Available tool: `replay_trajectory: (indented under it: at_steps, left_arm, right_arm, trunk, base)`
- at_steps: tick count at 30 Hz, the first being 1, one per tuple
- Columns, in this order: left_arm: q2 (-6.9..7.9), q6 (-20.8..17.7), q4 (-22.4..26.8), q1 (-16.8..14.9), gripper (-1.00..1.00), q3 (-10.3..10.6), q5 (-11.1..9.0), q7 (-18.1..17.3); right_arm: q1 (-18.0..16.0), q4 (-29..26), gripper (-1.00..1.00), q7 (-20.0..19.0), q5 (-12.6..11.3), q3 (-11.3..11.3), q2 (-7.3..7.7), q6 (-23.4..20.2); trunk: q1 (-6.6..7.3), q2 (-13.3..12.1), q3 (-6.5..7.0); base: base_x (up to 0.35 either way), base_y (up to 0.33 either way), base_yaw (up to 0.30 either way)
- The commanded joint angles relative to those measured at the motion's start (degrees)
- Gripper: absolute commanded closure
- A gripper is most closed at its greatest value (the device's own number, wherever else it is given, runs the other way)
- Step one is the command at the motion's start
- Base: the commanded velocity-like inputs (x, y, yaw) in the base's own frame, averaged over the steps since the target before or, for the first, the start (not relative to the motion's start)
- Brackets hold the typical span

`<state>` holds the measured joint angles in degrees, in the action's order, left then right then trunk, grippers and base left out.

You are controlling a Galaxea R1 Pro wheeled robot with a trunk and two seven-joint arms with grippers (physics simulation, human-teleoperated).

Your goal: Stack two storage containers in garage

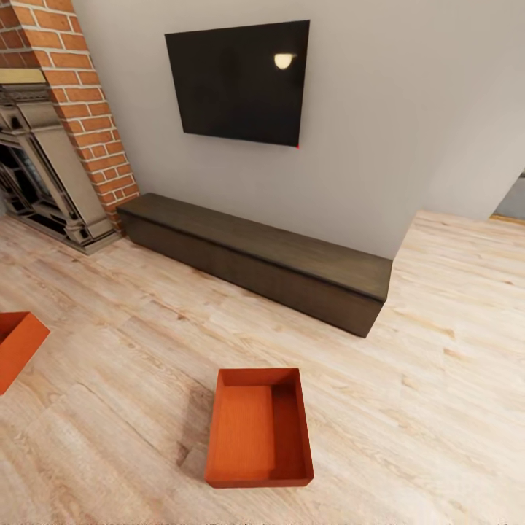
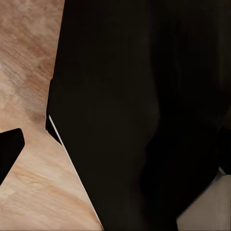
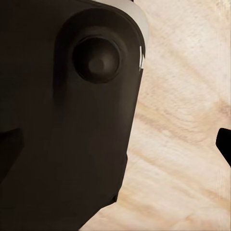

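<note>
we are in the living room, facing the near storage container (image 1: pixel 259 429), which sits open-side up on the wood-plank floor (image 1: pixel 437 350) just ahead of us, probably so we can reach down for it. the second storage container (image 1: pixel 16 346) lies well apart at our left. we cannot tell whether either claw is open or closed, since dark robot parts (image 2: pixel 139 115) block both wrist views.

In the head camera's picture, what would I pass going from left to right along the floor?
Storage container cut off at the left edge → brick fireplace → second storage container → long dark bench's right end.
</note>
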<state>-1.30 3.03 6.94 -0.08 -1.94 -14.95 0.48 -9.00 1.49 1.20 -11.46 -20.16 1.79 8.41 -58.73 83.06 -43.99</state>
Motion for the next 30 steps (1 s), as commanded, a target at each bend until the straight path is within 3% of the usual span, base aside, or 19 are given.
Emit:
replay_trajectory:
  at_steps: [1, 30]
  left_arm:
    - [-0.02, 0.1, 0.0, 0.0, -1.00, -0.2, -0.2, 0.0]
    - [-0.02, 0.1, 0.0, 0.0, -1.00, -0.2, -0.2, 0.0]
  right_arm:
    - [-0.1, 0.2, -1.00, 0.0, -0.5, -0.5, -0.03, 0.3]
    - [-0.1, 0.2, -1.00, 0.0, -0.6, -0.3, -0.03, 0.4]
  trunk:
    - [0.00, 0.0, -0.13]
    - [0.00, 0.0, -2.79]
  base:
    - [0.000, 0.000, 0.000]
    - [0.000, 0.000, 0.000]
